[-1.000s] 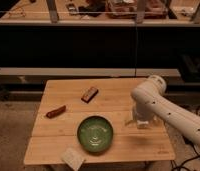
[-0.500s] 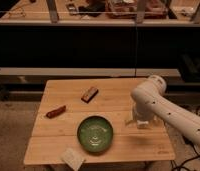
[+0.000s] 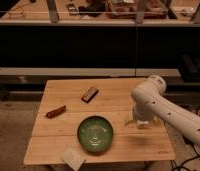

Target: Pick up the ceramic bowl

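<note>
The ceramic bowl (image 3: 95, 133) is round, shallow and glossy green. It sits upright on the wooden table (image 3: 68, 102), near the front edge at the middle. My gripper (image 3: 138, 121) hangs from the white arm (image 3: 165, 110) over the right part of the table. It is to the right of the bowl and apart from it, close above the tabletop.
A brown rectangular bar (image 3: 89, 94) lies at the back middle of the table. A red-brown elongated item (image 3: 56, 111) lies at the left. A pale square packet (image 3: 73, 158) lies at the front edge, left of the bowl. Dark shelving (image 3: 93, 45) stands behind the table.
</note>
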Controlling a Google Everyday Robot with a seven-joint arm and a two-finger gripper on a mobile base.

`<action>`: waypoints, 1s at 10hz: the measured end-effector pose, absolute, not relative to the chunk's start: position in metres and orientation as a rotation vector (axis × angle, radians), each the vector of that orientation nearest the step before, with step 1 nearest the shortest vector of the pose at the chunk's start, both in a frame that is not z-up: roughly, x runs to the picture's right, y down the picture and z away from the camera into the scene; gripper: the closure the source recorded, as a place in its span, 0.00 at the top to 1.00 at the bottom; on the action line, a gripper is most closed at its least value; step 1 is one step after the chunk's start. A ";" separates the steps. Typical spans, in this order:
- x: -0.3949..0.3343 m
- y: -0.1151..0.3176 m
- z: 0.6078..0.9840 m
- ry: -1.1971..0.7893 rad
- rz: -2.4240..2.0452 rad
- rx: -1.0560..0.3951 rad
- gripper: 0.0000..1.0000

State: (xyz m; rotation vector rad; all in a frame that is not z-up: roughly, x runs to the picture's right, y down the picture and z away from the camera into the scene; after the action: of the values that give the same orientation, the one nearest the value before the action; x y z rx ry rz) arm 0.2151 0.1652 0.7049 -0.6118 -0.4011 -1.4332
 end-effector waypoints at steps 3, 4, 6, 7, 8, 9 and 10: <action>0.191 0.130 0.718 -0.400 -1.443 -0.480 0.80; 0.177 0.115 0.723 -0.416 -1.452 -0.415 0.80; 0.139 0.083 0.730 -0.464 -1.491 -0.258 0.80; 0.118 0.070 0.735 -0.490 -1.523 -0.188 0.80; 0.112 0.066 0.736 -0.502 -1.531 -0.167 0.80; 0.111 0.065 0.736 -0.503 -1.533 -0.162 0.80; 0.113 0.065 0.736 -0.501 -1.530 -0.163 0.80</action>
State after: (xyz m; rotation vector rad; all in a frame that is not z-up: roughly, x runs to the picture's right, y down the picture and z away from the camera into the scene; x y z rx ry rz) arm 0.1130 0.0655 0.7361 -0.1633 -0.5009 -1.5304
